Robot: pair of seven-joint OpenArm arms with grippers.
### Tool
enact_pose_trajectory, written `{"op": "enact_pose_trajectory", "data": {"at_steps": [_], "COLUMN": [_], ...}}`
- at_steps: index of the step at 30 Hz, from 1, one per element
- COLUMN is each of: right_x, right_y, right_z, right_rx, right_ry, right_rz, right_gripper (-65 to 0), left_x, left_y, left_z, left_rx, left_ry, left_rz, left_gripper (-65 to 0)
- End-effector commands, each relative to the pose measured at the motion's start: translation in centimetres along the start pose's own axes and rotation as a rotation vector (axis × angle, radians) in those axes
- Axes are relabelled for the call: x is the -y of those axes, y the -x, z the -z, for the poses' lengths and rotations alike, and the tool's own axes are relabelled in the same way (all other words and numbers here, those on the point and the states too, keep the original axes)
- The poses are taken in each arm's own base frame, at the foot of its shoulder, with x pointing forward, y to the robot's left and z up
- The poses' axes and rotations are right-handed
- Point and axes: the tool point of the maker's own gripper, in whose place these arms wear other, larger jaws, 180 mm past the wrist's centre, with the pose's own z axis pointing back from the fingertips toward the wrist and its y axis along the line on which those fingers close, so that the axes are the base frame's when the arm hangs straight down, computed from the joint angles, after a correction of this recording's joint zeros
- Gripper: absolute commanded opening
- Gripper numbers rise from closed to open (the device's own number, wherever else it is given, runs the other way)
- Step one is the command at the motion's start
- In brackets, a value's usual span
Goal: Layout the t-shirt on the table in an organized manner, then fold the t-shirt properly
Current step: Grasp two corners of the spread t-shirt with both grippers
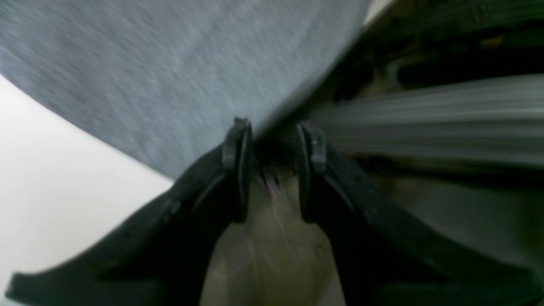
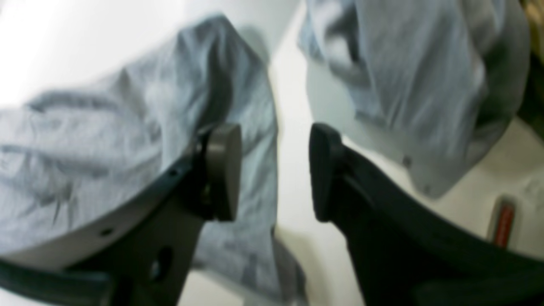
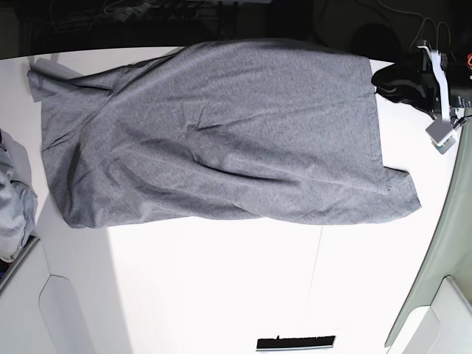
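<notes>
While the white tabletop (image 3: pixel 221 295) is filling most of the base view, the grey t-shirt (image 3: pixel 221 140) is lying spread across its far half, mostly flat but with diagonal creases and one corner skewed outward. The laying-out is looking largely done; smoothing and every fold are seemingly remaining. A paler bluish bundle of cloth (image 3: pixel 13 206) is sitting at the tabletop's edge. The left gripper (image 1: pixel 272 170) is hovering by the shirt's edge, fingers (image 1: pixel 238 165) apart, gripping nothing. The right gripper (image 2: pixel 274 170) is hanging near the shirt's opposite edge, fingers parted and empty.
</notes>
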Motion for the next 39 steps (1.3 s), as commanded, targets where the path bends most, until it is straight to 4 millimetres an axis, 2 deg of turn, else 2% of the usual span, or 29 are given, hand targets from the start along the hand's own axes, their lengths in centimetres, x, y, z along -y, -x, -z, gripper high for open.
{"op": "enact_pose_trajectory", "data": {"at_steps": [1, 3, 5, 8, 9, 12, 13, 17, 21, 25, 30, 34, 37, 39], "right_x": [-0.4, -1.9, -4.1, -8.6, -10.3, -15.5, -17.1, -23.5, -29.6, -34.5, -38.8, -39.9, -39.2, -38.4], "right_y": [-2.6, -3.4, -3.4, -2.0, -1.4, 0.5, 1.2, 4.0, 7.7, 10.4, 13.5, 15.9, 18.0, 19.3], "right_z": [0.1, 1.3, 2.8, 5.2, 6.0, 7.8, 8.3, 9.3, 9.3, 9.0, 8.3, 8.3, 8.7, 8.8], "right_rx": [0.073, 0.09, 0.076, 0.025, 0.008, -0.044, -0.058, -0.103, -0.172, -0.194, -0.24, -0.288, -0.347, -0.396], "right_ry": [-0.016, -0.056, -0.113, -0.228, -0.27, -0.387, -0.42, -0.546, -0.659, -0.725, -0.779, -0.797, -0.784, -0.772], "right_rz": [-0.018, -0.022, -0.038, -0.068, -0.077, -0.11, -0.117, -0.13, -0.182, -0.278, -0.392, -0.421, -0.423, -0.423], "right_gripper": [-38.4, -38.5, -38.5, -39.6, -42.9, -61.1, -65.0, -65.0, -65.0, -65.0, -65.0, -65.0, -65.0, -65.0], "left_x": [-0.7, -2.6, -4.8, -9.5, -11.3, -15.6, -16.8, -21.3, -24.6, -25.9, -25.8, -25.2, -24.6, -25.0], "left_y": [-2.1, -3.8, -5.7, -7.8, -8.2, -8.6, -8.7, -8.3, -8.2, -9.0, -10.3, -10.6, -9.9, -9.1], "left_z": [-0.6, -0.7, -1.0, -2.1, -2.5, -3.2, -3.3, -3.5, -3.0, 0.0, 3.9, 6.3, 8.3, 8.8], "left_rx": [0.067, 0.131, 0.218, 0.335, 0.363, 0.415, 0.43, 0.47, 0.494, 0.437, 0.368, 0.334, 0.281, 0.257], "left_ry": [-0.038, -0.145, -0.247, -0.434, -0.497, -0.579, -0.59, -0.631, -0.668, -0.659, -0.65, -0.645, -0.641, -0.679], "left_rz": [0.044, 0.096, 0.137, 0.116, 0.09, 0.017, -0.014, -0.14, -0.209, -0.179, -0.125, -0.101, -0.075, -0.091], "left_gripper": [-44.7, -44.7, -44.7, -44.7, -44.8, -45.1, -46.5, -53.8, -54.7, -54.8, -65.0, -65.0, -65.0, -65.0]}}
